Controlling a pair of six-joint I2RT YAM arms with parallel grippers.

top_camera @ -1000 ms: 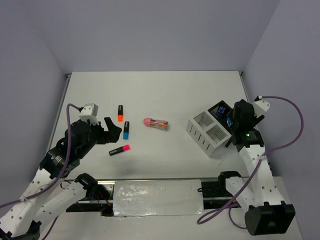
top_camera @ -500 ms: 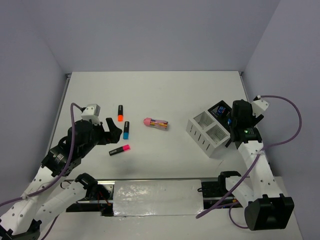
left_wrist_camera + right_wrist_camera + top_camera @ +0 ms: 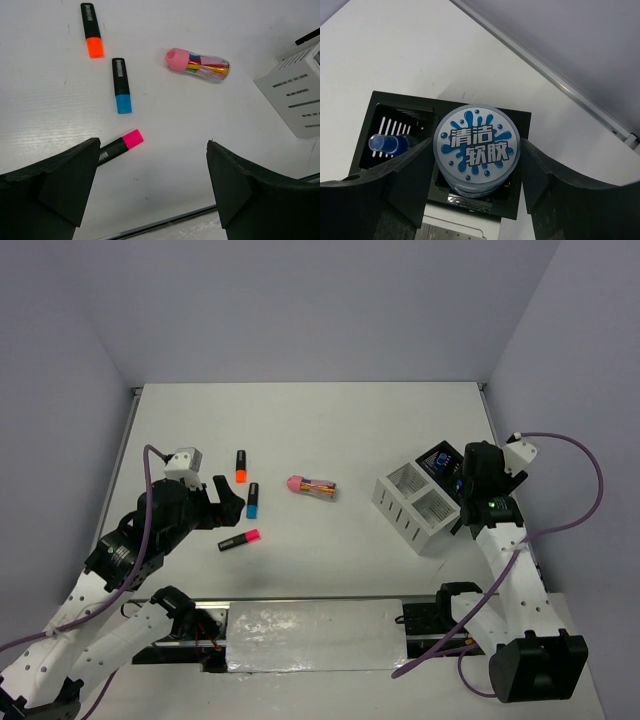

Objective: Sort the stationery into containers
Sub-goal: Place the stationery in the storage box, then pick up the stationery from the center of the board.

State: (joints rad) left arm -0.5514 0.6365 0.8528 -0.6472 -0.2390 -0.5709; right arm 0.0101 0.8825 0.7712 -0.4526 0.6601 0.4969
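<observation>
My right gripper [image 3: 476,161] is shut on a blue round tub [image 3: 476,142] with a printed lid and holds it in the organizer's black compartment [image 3: 375,100]. A small blue-capped bottle [image 3: 383,144] lies in the cell beside it. The white organizer [image 3: 420,502] stands at the right. My left gripper [image 3: 152,150] is open and empty above the table, near the pink highlighter [image 3: 120,145]. The blue highlighter [image 3: 120,85], the orange highlighter [image 3: 91,30] and the pink-capped tube [image 3: 198,62] lie beyond it. In the top view the left gripper [image 3: 228,502] is beside the blue highlighter [image 3: 253,500].
The white organizer's slotted side [image 3: 295,100] shows at the right of the left wrist view. The table's near edge has a metal rail [image 3: 310,625]. Grey walls close the table at the back and both sides.
My left gripper has shifted slightly. My right gripper has settled a little lower over the black compartment with the tub in it. The items on the table have not moved.
</observation>
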